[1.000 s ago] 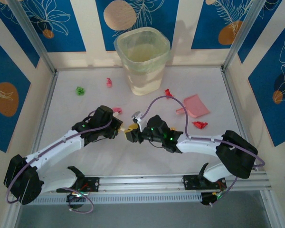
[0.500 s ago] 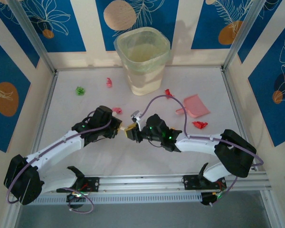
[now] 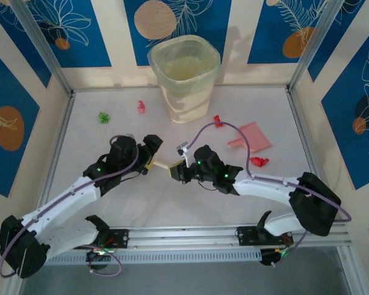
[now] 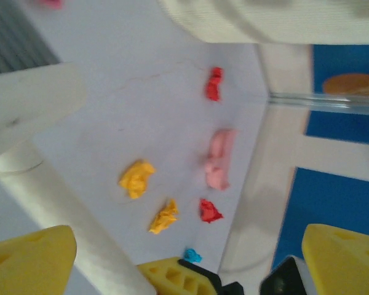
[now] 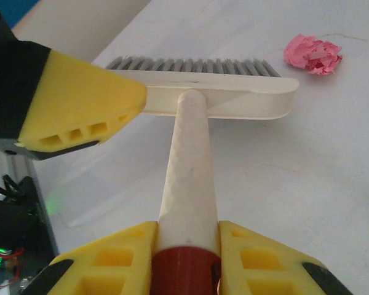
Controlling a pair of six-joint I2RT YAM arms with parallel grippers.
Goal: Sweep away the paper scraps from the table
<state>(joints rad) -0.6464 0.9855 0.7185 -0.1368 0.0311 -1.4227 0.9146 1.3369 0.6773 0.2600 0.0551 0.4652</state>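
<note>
My right gripper is shut on the red end of a cream brush handle. The brush head with grey bristles is held above the table. My left gripper is open, its yellow fingers wide apart beside the handle. A pink scrap lies just beyond the brush head. The left wrist view shows orange, yellow, red and cyan scraps. Green and red scraps lie farther out.
A translucent cream bin stands at the back centre. The flat pink dustpan lies at the right, with a red scrap beside it. Aluminium rails edge the table, and patterned walls close it in.
My left arm has swung forward and its gripper now covers the pink scrap in the top view. The right gripper has stayed nearly in place with the brush.
</note>
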